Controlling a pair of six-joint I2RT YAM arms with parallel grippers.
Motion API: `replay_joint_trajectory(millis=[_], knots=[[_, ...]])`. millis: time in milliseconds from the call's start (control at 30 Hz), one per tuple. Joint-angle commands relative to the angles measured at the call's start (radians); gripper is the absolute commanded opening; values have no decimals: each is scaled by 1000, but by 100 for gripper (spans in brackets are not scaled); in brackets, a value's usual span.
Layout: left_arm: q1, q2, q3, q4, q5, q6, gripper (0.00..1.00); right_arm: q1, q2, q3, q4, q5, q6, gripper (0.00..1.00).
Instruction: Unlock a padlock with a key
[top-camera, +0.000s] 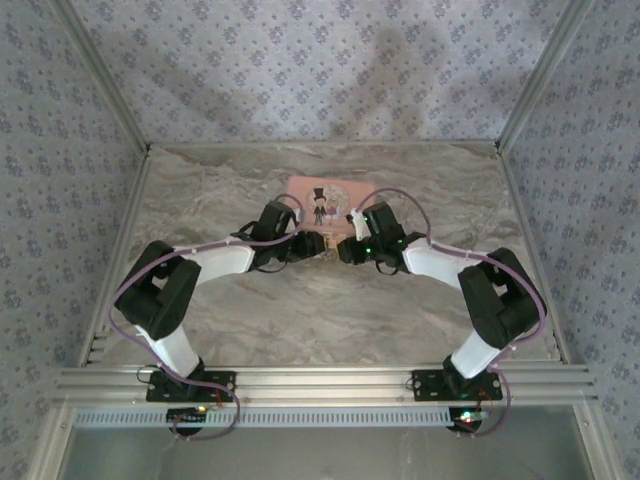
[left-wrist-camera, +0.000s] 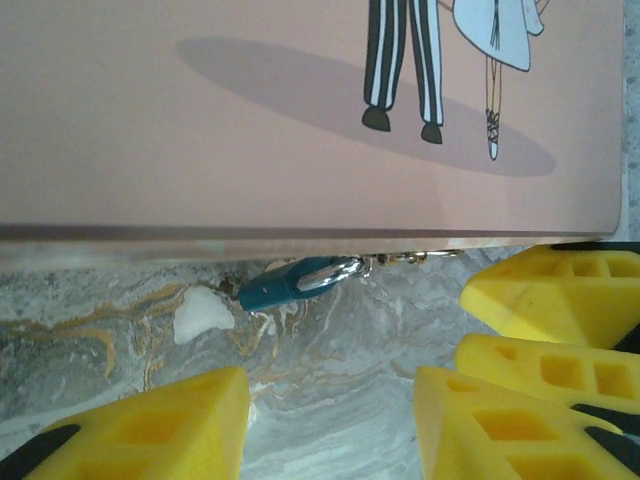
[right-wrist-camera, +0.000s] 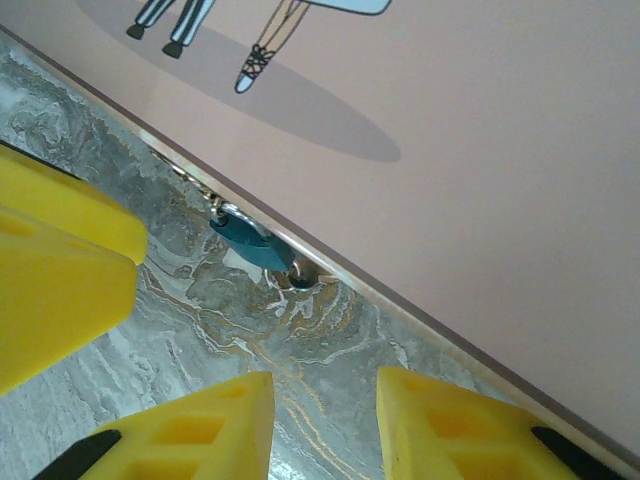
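We hold both arms bent at the elbow, reaching inward from their bases at the near edge of the worktop (top-camera: 330, 315). The left end effector (top-camera: 312, 246) and the right end effector (top-camera: 346, 250) meet almost tip to tip around the middle of the worktop, somewhat toward its far edge. In our left wrist view the left fingers (left-wrist-camera: 150, 425) stand spread low over the worktop with nothing between them, and in our right wrist view the right fingers (right-wrist-camera: 460, 430) are likewise apart and hold nothing.
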Motion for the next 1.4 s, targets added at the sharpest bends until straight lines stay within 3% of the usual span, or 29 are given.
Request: replay_joint_trajectory(millis=[0,200,433,733,1000,1133,1367], knots=[[-9,31,-16,120,-35,68,48,-24,-1,43,-27,-19,5,35],[-25,74,-89,348,-88,121,56,-27,-12,45,-3,-72,23,36],[-26,175,-141,589,-69,169,60,-35,-6,48,1,-80,20,37],[-37,257,-78,635,5,247,60,-42,12,43,22,-96,26,36],[-36,303,-50,739,114,239,51,-51,13,18,42,-101,33,36],[-30,318,-31,740,109,206,50,-54,4,3,51,-102,38,36],[-19,358,24,697,123,165,34,-56,-19,-24,62,-105,44,36]])
